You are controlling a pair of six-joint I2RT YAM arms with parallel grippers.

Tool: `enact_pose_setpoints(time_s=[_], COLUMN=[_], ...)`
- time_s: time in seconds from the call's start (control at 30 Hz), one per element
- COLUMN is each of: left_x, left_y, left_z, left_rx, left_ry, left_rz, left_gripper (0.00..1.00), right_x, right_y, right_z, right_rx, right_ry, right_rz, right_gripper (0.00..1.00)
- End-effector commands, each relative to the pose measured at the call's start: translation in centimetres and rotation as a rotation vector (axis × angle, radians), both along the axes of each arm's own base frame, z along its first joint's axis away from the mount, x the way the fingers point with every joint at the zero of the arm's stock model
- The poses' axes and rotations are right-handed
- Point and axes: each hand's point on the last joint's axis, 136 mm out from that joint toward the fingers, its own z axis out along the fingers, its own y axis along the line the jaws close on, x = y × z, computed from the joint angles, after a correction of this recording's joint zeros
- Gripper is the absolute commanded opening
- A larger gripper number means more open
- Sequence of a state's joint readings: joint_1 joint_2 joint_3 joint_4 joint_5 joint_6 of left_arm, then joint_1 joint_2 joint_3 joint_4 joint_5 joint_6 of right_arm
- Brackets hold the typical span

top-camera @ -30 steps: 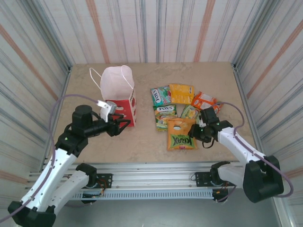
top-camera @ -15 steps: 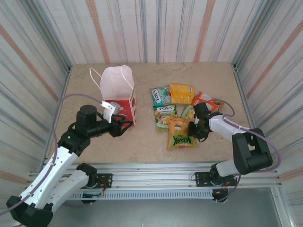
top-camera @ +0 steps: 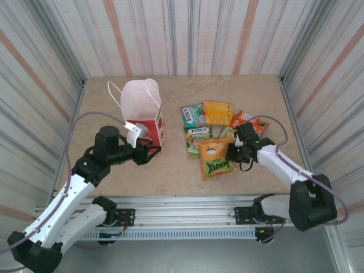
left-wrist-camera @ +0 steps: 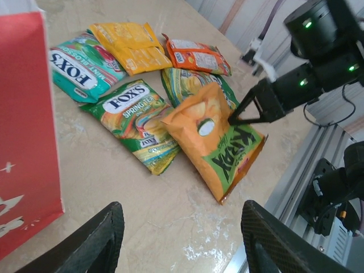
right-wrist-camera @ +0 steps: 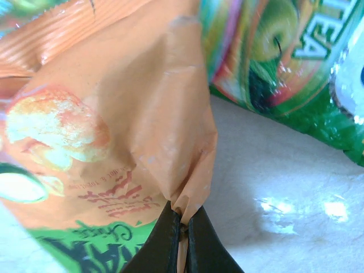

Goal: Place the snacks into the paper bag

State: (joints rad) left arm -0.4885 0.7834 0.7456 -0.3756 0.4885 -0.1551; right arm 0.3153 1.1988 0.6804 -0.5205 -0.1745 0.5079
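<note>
The white paper bag [top-camera: 142, 108] with a red lower band [left-wrist-camera: 23, 114] stands upright at the table's left. The snacks lie in a cluster to its right: green FOX'S packets [top-camera: 199, 135] [left-wrist-camera: 133, 111], a teal one [left-wrist-camera: 77, 65], a yellow one [top-camera: 218, 112] and an orange one [top-camera: 245, 120]. The orange KRAX pouch [top-camera: 215, 158] [left-wrist-camera: 219, 142] is tilted up at one side. My right gripper [top-camera: 231, 152] [right-wrist-camera: 183, 239] is shut on that pouch's crumpled edge [right-wrist-camera: 187, 187]. My left gripper [top-camera: 149, 151] [left-wrist-camera: 182, 250] hangs open beside the bag's red base, holding nothing.
Corrugated striped walls close in the table on three sides. A metal rail [top-camera: 187, 207] runs along the near edge. Bare tabletop [top-camera: 170, 170] lies between the bag and the snacks and in front of my left gripper.
My right gripper has shut on the KRAX pouch's edge and raised that side, turning the pouch a little. The left arm has crept slightly toward the bag.
</note>
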Motion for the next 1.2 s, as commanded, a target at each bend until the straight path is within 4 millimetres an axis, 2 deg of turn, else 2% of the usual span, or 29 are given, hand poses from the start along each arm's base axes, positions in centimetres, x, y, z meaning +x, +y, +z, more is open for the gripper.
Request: enact_pose_setpoints(time_s=[0.0,0.23,0.4,0.6,0.9,1.17], left_x=[0.5,1.0,1.1,2.2,2.3,2.0], left_y=[-1.0,-4.3,-6.4,-7.6,-9.0,-9.9], left_z=[1.4,0.9,-0.1,-0.4,0.5,3.3], left_rx=[-0.032,-0.100,-0.132,-0.191,-0.211,-0.298], left_ry=[-0.025,0.040,0.057,0.080,0.063,0.009], left_rz=[-0.010,-0.067,-0.104,-0.081,-0.122,-0.172], left_gripper=[0.59,0.59,0.63,0.67,0.68,0.65], right_x=[0.5,2.0,2.2,1.8,1.4,0.8], right_y=[1.6,5.0,6.6,8.4,10.1,11.4], right_z=[3.1,10.4,13.6,17.0,19.9,19.9], right_rx=[0.110,0.378,0.485,0.624,0.779,0.788], right_ry=[-0.118,-0.369,-0.444,-0.501,-0.544,-0.540], right_rz=[0.035,0.095,0.156,0.242,0.295,0.345], right_gripper=[0.00,0.00,0.00,0.00,0.00,0.00])
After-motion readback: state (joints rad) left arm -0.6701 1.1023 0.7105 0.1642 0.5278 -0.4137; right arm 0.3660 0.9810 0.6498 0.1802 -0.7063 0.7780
